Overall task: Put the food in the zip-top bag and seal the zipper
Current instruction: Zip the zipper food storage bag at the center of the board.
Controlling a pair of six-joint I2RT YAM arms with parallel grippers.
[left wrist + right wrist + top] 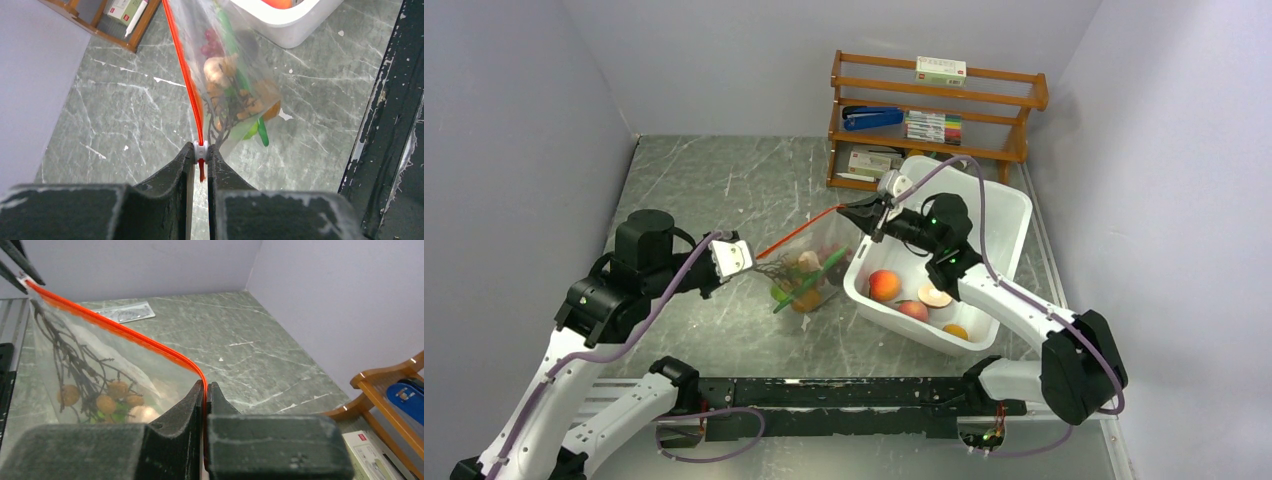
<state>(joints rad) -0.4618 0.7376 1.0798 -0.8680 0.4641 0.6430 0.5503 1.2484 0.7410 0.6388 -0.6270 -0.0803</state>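
From the top external view, the zip-top bag (816,262) hangs in the middle of the frame with the food (806,292) bunched at its bottom, just left of the white bin (1016,212). I cannot tell whether its underside touches the bench (704,190). The zipper (799,232) runs as a taut line from lower left to upper right, with the left fingers (754,258) at its lower end and the right fingers (852,209) at its upper end.

In the left wrist view, the left fingers (200,156) are pressed together on the near end of the zipper (182,65), pinching it at a small white tab (200,148). The strip runs straight away toward the top of the frame and the bag (240,45) sags to its right.

In the right wrist view, the right fingers (205,388) are pinched on the other end. The zipper (125,333) leads off to the upper left, where the left fingers (14,260) hold it.

Both arms sit on the strip's long axis, one at each end. Any sealing stroke would have to run along that line. I cannot tell whether the tracks are mated along their whole length.
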